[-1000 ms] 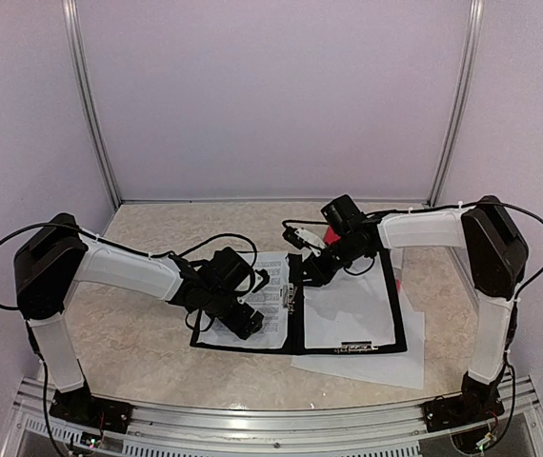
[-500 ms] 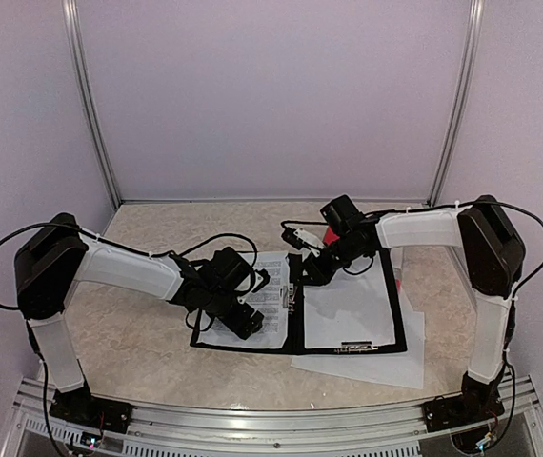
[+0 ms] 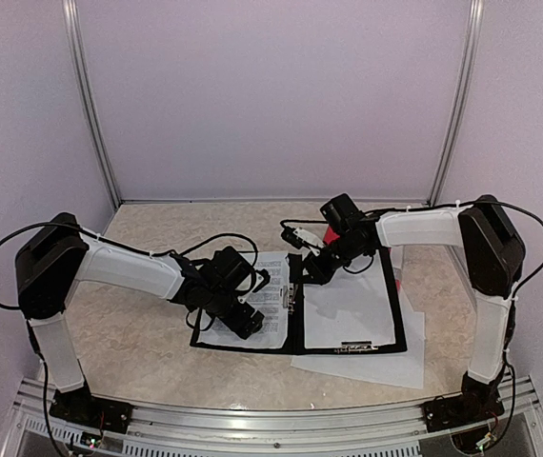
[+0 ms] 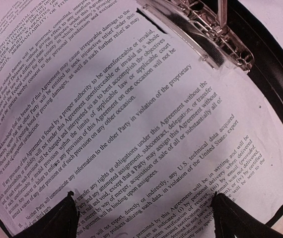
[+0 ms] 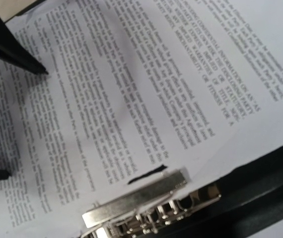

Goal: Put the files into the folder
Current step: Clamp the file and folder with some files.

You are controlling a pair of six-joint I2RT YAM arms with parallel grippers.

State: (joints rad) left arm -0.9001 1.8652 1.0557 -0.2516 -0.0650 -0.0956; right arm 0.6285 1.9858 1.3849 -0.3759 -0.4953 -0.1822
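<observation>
Top view: the folder [image 3: 400, 319] lies open flat on the table [image 3: 138, 333]. There's a printed sheet [image 3: 270, 286] on its left half and a blank sheet [image 3: 352, 307] on its right half. One more loose sheet [image 3: 376, 367] sticks out past the near right corner (so not all the files are in). The left gripper [image 3: 243, 319] hangs over the printed sheet, and the right gripper [image 3: 311, 271] is up by the top of the spine.

Left wrist: the fingertips [image 4: 52, 218] are spread wide just over the printed sheet, with only text between them. The ring clip [image 4: 201, 34] sits at top right.

Right wrist: the fingertips [image 5: 17, 57] show at the left edge with a gap between them, gripping nothing. The printed sheet lies beneath, with the ring clip [image 5: 146, 203] along the bottom.
</observation>
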